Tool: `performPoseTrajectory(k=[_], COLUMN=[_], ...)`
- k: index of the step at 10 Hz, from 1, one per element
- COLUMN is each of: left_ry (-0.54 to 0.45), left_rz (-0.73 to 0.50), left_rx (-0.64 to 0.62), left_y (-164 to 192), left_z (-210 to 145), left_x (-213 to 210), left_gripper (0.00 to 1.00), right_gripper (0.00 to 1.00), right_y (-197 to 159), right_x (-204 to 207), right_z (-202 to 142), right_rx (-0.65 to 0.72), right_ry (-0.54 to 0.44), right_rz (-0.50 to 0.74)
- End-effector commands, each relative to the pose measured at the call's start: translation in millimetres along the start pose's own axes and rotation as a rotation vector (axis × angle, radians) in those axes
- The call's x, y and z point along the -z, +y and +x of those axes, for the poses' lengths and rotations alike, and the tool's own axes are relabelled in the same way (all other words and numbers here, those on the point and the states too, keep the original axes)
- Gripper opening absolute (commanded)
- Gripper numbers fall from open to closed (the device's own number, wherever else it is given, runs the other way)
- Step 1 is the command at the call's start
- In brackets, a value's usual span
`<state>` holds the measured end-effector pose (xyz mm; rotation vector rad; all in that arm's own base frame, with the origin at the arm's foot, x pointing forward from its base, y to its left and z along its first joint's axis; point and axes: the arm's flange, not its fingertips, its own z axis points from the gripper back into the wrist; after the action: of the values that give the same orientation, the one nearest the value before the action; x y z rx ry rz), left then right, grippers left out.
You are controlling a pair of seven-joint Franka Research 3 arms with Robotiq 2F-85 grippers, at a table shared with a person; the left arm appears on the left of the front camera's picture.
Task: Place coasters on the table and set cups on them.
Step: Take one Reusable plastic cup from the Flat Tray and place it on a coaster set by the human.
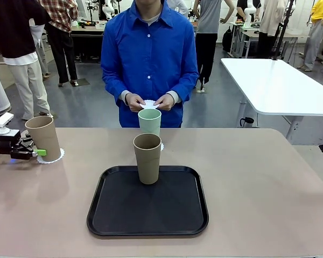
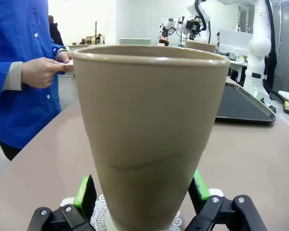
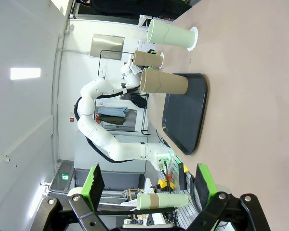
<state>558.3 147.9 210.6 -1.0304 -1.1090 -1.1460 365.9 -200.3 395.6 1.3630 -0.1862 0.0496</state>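
- Table [image 1: 269, 193]: open room is seen right of the black tray [image 1: 151, 228].
- Tan cup [image 1: 147, 158] is stood on the tray; mint cup [image 1: 149, 122] behind it, on a coaster [image 3: 194, 37].
- Left-edge cup [image 2: 149, 130] is straddled by the wide-open left gripper [image 2: 142, 192], as shown from its wrist.
- Right gripper [image 3: 149, 185] is spread wide, empty.

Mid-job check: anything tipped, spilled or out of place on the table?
Nothing tipped or spilled. One oddity: the tan cup stands on the black tray rather than on a coaster, while the person's hands hold a coaster at the far side.
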Motion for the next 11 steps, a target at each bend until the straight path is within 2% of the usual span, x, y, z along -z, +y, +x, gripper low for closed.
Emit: performPoseTrajectory(k=[1, 6, 11], left_ry=[-0.006, 0.024, 0.038], left_rz=[-0.048, -0.084, -0.03], left_rx=[0.022, 0.009, 0.022], left_y=[2, -2, -1], left_z=[-1, -1, -1], left_x=[-6, -14, -45], left_gripper=[1.0, 1.0, 1.0], right_gripper=[1.0, 1.0, 1.0], right_y=[0, 0, 0], right_x=[1, 1, 1], right_z=[0, 0, 0], right_rx=[-0.003, -0.003, -0.003], right_ry=[0.0, 0.0, 0.0], right_rz=[0.009, 0.009, 0.009])
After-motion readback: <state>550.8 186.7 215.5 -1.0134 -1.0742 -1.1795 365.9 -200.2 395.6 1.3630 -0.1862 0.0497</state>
